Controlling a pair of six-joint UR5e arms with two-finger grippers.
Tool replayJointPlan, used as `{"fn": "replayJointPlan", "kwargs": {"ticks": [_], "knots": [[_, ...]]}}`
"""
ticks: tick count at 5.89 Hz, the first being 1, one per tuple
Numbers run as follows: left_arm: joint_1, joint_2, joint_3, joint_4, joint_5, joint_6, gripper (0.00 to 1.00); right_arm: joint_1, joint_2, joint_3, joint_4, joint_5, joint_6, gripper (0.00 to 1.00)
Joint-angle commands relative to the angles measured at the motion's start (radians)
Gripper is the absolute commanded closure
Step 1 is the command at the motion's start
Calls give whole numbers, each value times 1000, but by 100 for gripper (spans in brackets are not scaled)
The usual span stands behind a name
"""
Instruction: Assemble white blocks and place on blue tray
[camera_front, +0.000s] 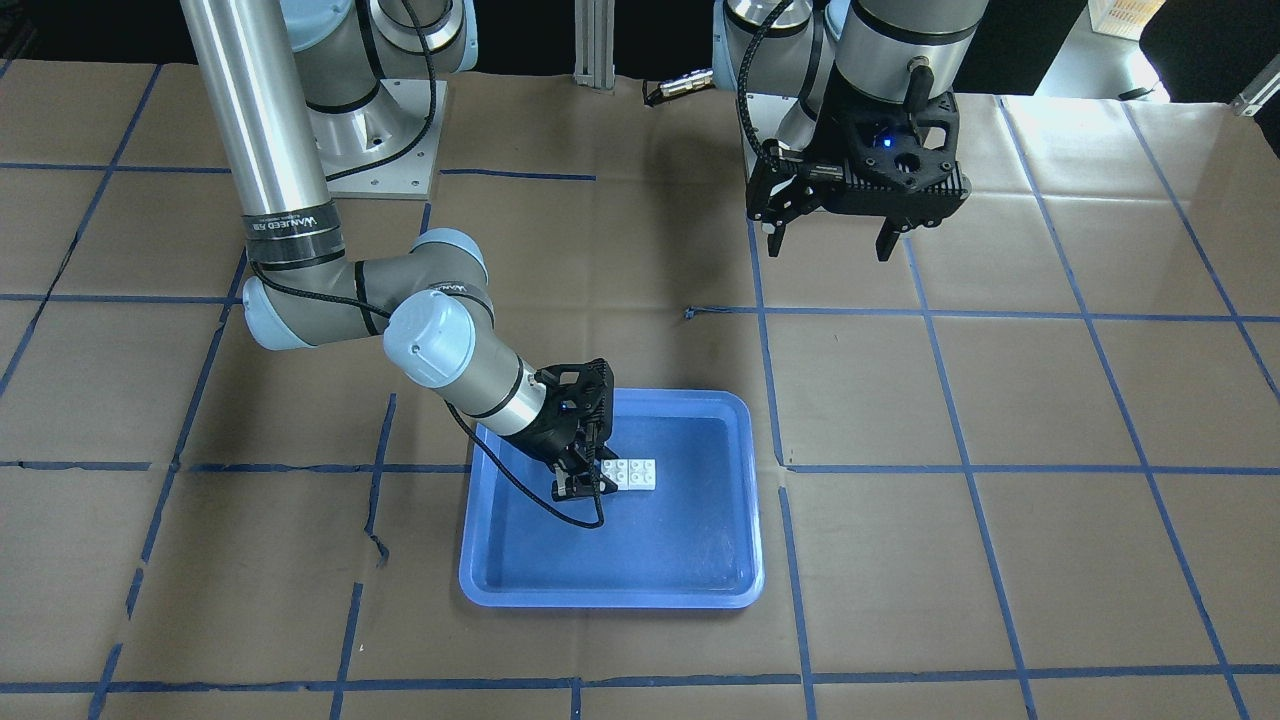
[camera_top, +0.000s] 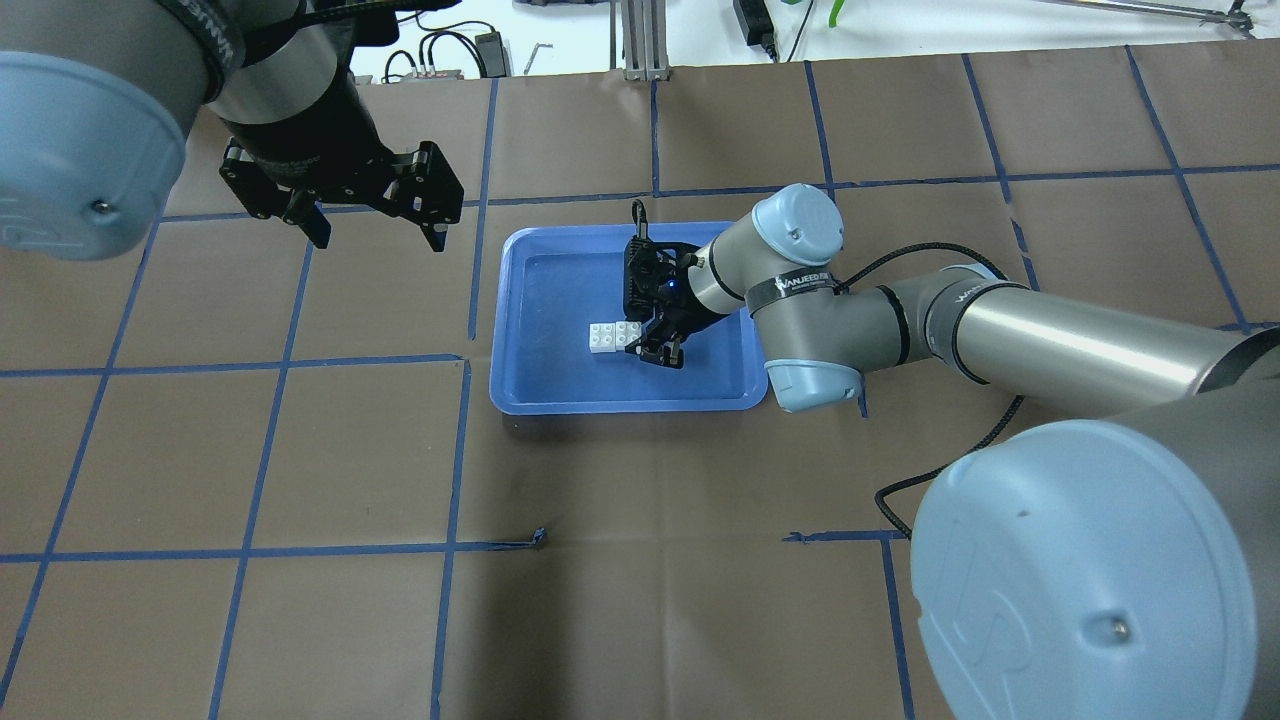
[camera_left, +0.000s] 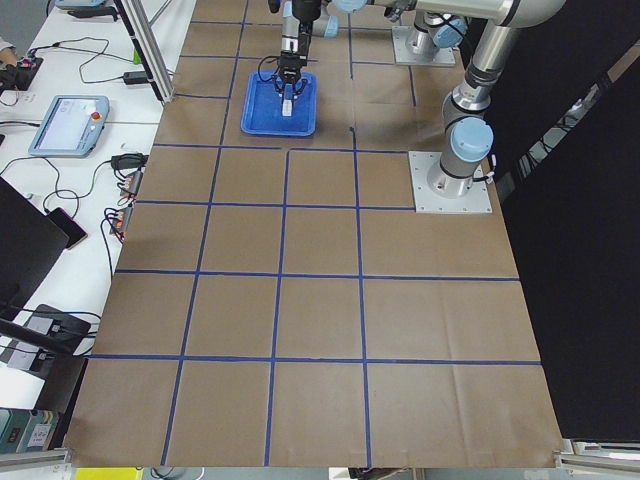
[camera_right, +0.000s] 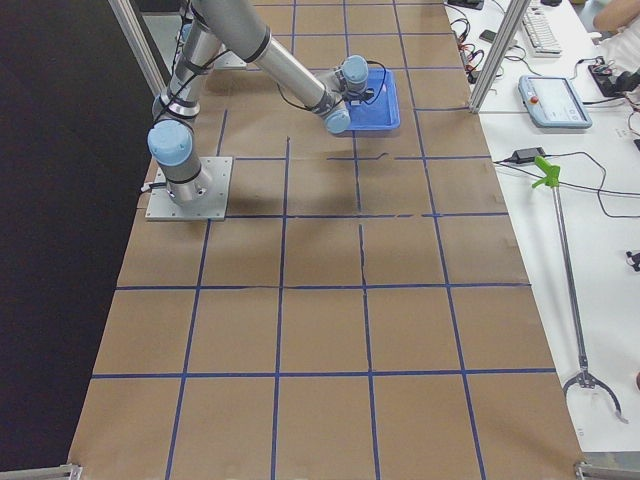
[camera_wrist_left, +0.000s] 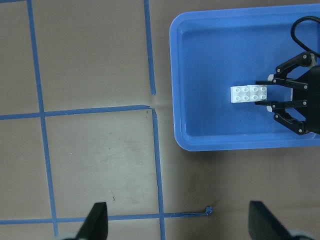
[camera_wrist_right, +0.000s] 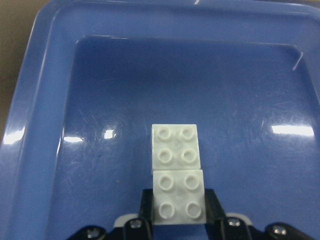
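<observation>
right gripper pinches the joined white blocks inside the blue tray; left gripper, spread wide, hovers at the tray's ten o'clock seen overhead.

Bright overhead light is glaring off the blue tray; the paper-covered surface is shining too.

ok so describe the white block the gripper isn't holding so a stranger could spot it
Find the blue tray near the table's middle, where the right gripper reaches in. Two white blocks lie end to end inside it; the free block is the one sticking out beyond the fingertips, while the gripped block sits pinched between the fingers.
</observation>
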Motion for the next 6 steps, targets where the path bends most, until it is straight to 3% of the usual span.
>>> {"fn": "replayJointPlan", "kwargs": {"ticks": [1, 5, 6], "knots": [[0, 0, 0, 0, 0, 0, 0, 0, 0, 0, 0, 0, 0, 57], [0, 2, 1, 0, -1, 0, 0, 0, 0, 0, 0, 0, 0, 53], [0, 0, 1, 0, -1, 0, 0, 0, -2, 0, 0, 2, 0, 46]]}}
